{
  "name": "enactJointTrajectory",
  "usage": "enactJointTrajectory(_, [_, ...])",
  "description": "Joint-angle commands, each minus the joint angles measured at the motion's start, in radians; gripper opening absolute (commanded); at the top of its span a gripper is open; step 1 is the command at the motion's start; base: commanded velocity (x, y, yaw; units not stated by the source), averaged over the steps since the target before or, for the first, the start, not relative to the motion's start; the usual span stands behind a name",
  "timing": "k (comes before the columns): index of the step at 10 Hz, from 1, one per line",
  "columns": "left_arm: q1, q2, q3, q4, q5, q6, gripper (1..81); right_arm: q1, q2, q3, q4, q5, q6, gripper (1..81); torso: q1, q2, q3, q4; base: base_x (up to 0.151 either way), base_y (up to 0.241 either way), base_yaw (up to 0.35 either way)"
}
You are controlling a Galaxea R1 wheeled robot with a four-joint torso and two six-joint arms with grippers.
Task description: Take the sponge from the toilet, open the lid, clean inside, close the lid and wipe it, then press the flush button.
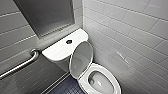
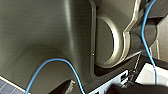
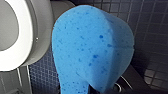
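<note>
Sponge (image 3: 92, 47): bright blue, porous, chunky. It hangs beside the outer wall of the toilet (image 1: 113, 74) bowl, above the dark tiled floor (image 3: 152, 35), clear of the white seat (image 3: 15, 58) in the right wrist view. It is bent into a fold, with its lower end pinched together where the right gripper (image 3: 98, 88) clamps it; judged as grasped at that narrow end.

Handling, judged: light and very soft. It yields under any squeeze, so hold deep on the body rather than at a corner. A shallow pinch would let the free lobe flop or pull out under scrubbing. It will be heavier and slicker once wet. It is not fragile.

Lid (image 1: 81, 60): raised, leaning back against the tank, greyish underside facing the bowl. It looks smooth, stiff and glossy. A gripper is likely to slip on its face, so the rim edge is the better place to push or hook.

Flush button (image 1: 69, 41): dark, at the centre of the tank top (image 1: 57, 51), untouched.

Left gripper: whether open or closed cannot be told from the left wrist view.
</note>
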State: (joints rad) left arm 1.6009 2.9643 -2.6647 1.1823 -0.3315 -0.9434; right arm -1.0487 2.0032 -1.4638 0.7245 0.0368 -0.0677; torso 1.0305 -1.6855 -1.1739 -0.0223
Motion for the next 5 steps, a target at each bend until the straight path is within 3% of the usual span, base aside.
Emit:
enactJointTrajectory(1, [0.021,-0.022,0.009,0.006,-0.006,-0.002,81.1,-0.122,0.021,-0.056,-0.152,-0.127,-0.027,1.0,0.000,0.000,0.000,0.000,0.000,0.000,0.000])
enactJointTrajectory(3, [0.009,-0.037,0.009,0.008,-0.024,-0.003,81.1,-0.230,0.116,-0.130,-0.226,-0.115,-0.029,1.0,0.000,0.000,0.000,0.000,0.000,0.000,0.000])
enactJointTrajectory(4, [0.003,-0.042,0.005,0.008,-0.024,-0.003,81.1,-0.265,0.149,-0.148,-0.250,-0.095,-0.029,1.0,0.000,0.000,0.049,0.000,0.000,0.000,0.000])
enactJointTrajectory(5, [-0.002,-0.045,0.005,0.009,-0.024,-0.002,81.1,-0.288,0.169,-0.153,-0.264,-0.080,-0.029,1.0,-0.064,0.100,0.092,0.000,0.000,0.000,0.000])
